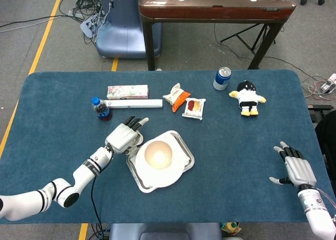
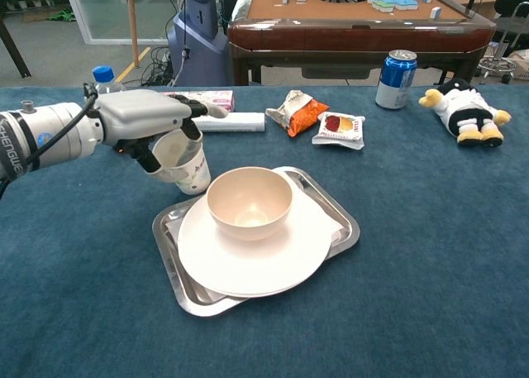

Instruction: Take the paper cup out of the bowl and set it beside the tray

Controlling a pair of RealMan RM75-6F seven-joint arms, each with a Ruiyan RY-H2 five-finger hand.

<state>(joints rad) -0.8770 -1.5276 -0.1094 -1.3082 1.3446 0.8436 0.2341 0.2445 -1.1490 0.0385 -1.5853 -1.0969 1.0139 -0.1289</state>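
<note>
One white paper cup [image 2: 183, 165], printed and tilted, sits clamped in the left hand [image 2: 149, 122] beside the tray [image 2: 343, 221].

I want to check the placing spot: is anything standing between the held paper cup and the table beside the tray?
Nothing visible does. The left hand holds the paper cup tilted just off the tray's far left corner, over bare blue cloth.

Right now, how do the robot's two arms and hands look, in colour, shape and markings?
Left hand: pale grey ribbed back, black fingers. Its white arm has black rings, printed lettering and a thin black cable. Right hand: same grey back, dark fingers with pale tips, white wrist.
</note>
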